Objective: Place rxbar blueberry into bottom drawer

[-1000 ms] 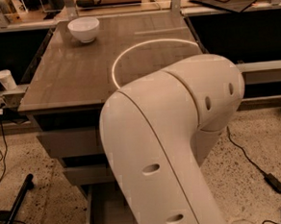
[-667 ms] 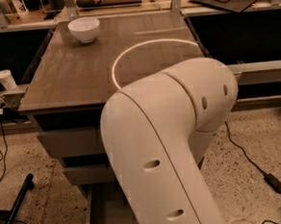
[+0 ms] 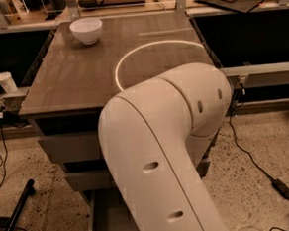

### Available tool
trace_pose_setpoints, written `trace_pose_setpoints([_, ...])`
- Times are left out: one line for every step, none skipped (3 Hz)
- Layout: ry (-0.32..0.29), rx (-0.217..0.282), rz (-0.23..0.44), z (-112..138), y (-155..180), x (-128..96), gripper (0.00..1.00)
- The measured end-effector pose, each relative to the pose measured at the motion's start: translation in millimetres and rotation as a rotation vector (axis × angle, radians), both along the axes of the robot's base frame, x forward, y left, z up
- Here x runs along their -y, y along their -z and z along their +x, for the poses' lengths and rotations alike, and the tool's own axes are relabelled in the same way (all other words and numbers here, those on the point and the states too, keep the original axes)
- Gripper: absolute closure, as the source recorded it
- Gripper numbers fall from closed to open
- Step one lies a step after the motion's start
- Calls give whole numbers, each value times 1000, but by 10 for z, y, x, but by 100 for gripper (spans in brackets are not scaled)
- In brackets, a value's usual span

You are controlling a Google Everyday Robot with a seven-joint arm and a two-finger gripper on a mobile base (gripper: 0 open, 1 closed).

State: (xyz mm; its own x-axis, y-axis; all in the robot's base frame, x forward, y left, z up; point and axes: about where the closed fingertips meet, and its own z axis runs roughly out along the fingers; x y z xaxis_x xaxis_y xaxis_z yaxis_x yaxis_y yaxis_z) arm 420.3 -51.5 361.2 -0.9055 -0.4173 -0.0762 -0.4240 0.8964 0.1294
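My white arm [image 3: 162,156] fills the middle of the camera view and blocks most of the cabinet front. The gripper is out of view, somewhere behind or below the arm. The rxbar blueberry is hidden too. The bottom drawer [image 3: 103,223] stands pulled out under the two upper drawers; only a strip of its floor and left wall shows at the lower left of the arm. The upper drawer fronts [image 3: 69,145] appear shut.
A white bowl [image 3: 86,29] sits at the far left of the brown table top [image 3: 77,77]. A white cup [image 3: 5,81] stands on a ledge at the left. Cables and a power brick [image 3: 283,189] lie on the floor at right, a black pole [image 3: 15,216] at left.
The arm's elbow has shifted a little to the left and downward in the view. Nothing on the table has moved.
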Motion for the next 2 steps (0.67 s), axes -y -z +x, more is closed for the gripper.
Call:
trace_pose_setpoints([0,0,0,0,0,0,100])
trace_pose_setpoints([15,23,-9,99,-46,48,100])
